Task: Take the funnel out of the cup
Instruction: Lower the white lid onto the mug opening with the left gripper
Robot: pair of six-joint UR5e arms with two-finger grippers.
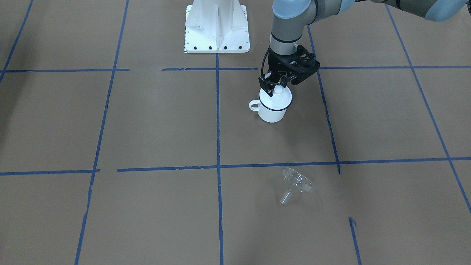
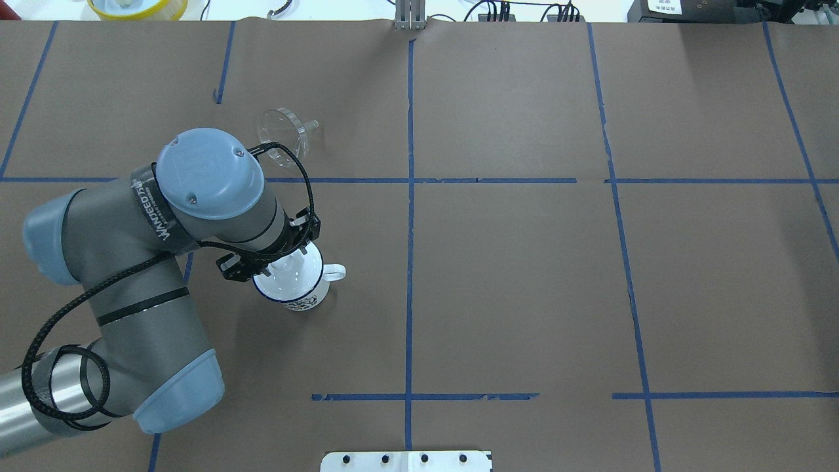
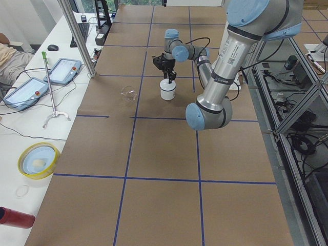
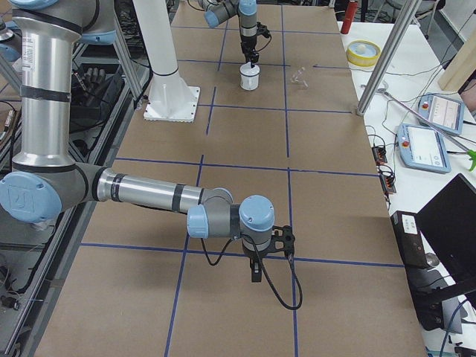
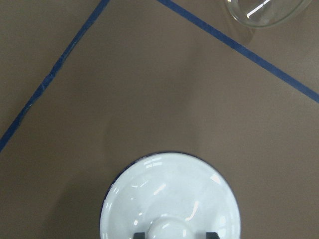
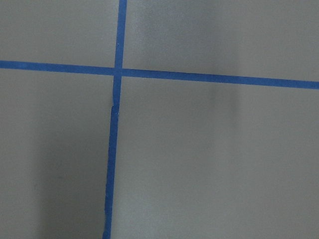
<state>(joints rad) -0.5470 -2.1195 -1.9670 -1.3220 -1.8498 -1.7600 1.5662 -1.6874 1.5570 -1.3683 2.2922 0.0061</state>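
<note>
We are viewing the left gripper (image 1: pixel 278 88) hanging over the cup (image 1: pixel 272 112), its fingers (image 5: pixel 140 235) flanking the lid's (image 5: pixel 169 191) knob (image 5: pixel 173 230); whether they are clamping it, we cannot tell. The funnel (image 1: pixel 298 183) is lying sideways, well apart from the cup. The right gripper is empty; whether it is open or closed, we cannot tell.

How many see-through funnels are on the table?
1. The funnel lies on its side on the brown table, apart from the cup. A white lid covers the cup, so its inside is hidden.

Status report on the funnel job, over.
Left gripper straddles lid knob on cup, grip unclear. Right gripper far off. Funnel lying on table, off cup.
</note>
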